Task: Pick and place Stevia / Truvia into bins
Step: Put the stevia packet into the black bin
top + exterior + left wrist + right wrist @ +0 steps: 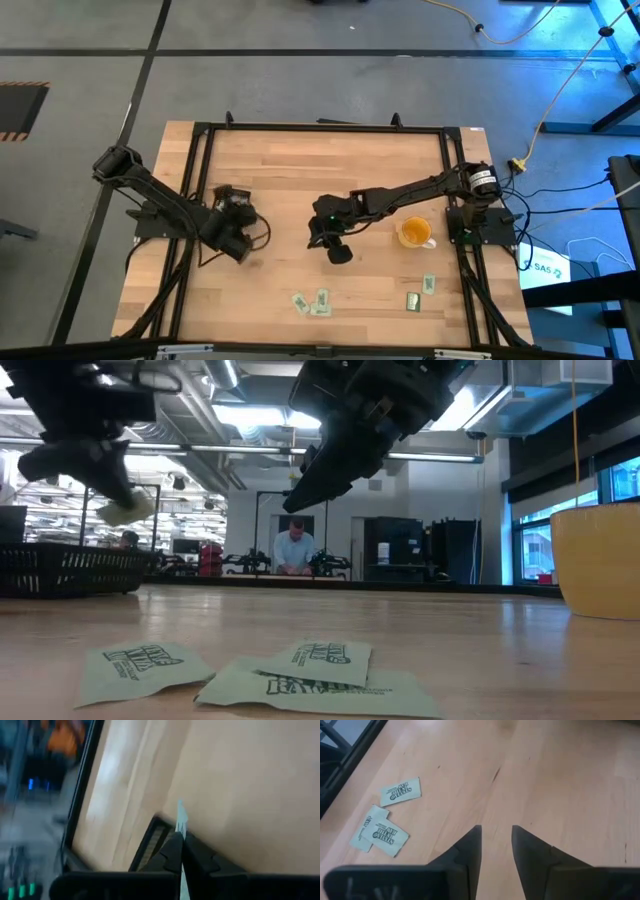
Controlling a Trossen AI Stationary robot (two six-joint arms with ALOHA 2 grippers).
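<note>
**Mia:** Stevia packets, the little flat pale green and white paper ones, where are they all?

**Ben:** Start on the left. The left gripper [238,247] is at about nine o'clock on the wooden table [330,170], up in the air. Its fingers are squeezed together on one small pale paper packet [180,820].

**Mia:** Where is the bin?

**Ben:** The small black tray with low walls [232,197] sits right beside that gripper. I think the packet goes in there soon. I cannot tell how many are inside it.

**Mia:** And in the middle?

**Ben:** The right gripper [340,252] hangs over the middle with its fingers apart, holding nothing.

**Mia:** What is left?

**Ben:** Lots! Three packets in a little pile [312,302] lie at six o'clock. Two more packets [420,292] lie at about five o'clock, near the round yellow cup [414,232]. So five wait on the table, I think, and the job is not finished.
</note>
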